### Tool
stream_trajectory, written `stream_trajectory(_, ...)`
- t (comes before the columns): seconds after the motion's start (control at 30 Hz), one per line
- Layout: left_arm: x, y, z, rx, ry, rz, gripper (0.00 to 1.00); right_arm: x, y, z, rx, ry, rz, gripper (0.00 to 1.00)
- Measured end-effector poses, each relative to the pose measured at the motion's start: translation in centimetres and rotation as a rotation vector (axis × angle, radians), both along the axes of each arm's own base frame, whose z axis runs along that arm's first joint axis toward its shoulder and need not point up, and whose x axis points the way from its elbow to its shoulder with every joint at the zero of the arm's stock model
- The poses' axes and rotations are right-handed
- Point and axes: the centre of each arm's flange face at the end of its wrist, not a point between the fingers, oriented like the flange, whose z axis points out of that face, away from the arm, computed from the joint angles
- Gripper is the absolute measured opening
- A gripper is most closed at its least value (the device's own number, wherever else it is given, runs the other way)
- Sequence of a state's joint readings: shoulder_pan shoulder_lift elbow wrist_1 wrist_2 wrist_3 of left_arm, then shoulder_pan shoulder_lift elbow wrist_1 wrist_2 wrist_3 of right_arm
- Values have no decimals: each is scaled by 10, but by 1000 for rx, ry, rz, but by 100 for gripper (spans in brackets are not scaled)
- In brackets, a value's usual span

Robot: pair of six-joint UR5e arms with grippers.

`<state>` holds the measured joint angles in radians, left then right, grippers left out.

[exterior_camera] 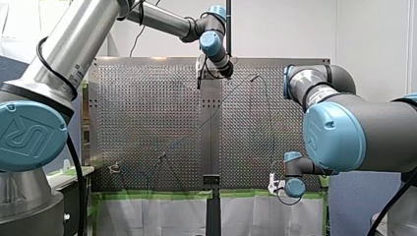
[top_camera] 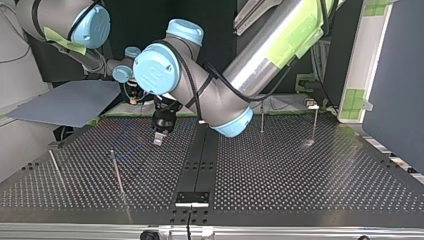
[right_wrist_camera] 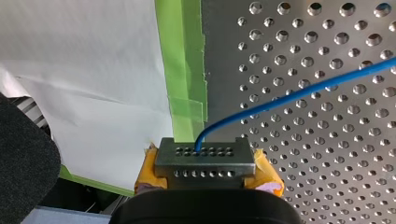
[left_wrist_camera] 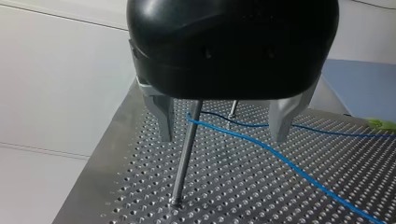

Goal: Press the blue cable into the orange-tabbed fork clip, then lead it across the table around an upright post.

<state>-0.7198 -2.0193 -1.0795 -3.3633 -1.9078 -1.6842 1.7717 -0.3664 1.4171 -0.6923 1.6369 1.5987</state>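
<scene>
The blue cable [right_wrist_camera: 289, 99] comes out of my right gripper [right_wrist_camera: 201, 150], whose yellow-padded fingers are shut on its end by the green-taped table edge. In the front view that gripper [exterior_camera: 272, 186] sits at the near edge, to the right of the middle. The cable rises to a far post [exterior_camera: 255, 77], then slants back toward a small clip [exterior_camera: 114, 168] at the near left. My left gripper [left_wrist_camera: 222, 137] hangs open above the far middle of the table. An upright post [left_wrist_camera: 186, 158] stands between its metal fingers, and the cable [left_wrist_camera: 299, 169] crosses under them without being held.
A second post [left_wrist_camera: 232, 109] stands just beyond the left gripper. In the top view several thin posts rise from the perforated plate [top_camera: 300, 175], such as one [top_camera: 117, 172] at the left and one [top_camera: 315, 125] at the right. A grey board [top_camera: 65, 102] lies off the far left corner.
</scene>
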Motion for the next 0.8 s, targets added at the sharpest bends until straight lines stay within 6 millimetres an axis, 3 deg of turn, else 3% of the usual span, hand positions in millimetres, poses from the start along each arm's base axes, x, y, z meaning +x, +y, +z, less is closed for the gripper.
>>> stream_trajectory(0.57, 6, -28, 30, -272, -64, -139, 100, 2, 0, 0, 0, 0, 3, 1)
stream_trajectory(0.8, 5, -37, 28, -342, -24, -206, 100, 3, 1, 0, 1, 0, 5, 1)
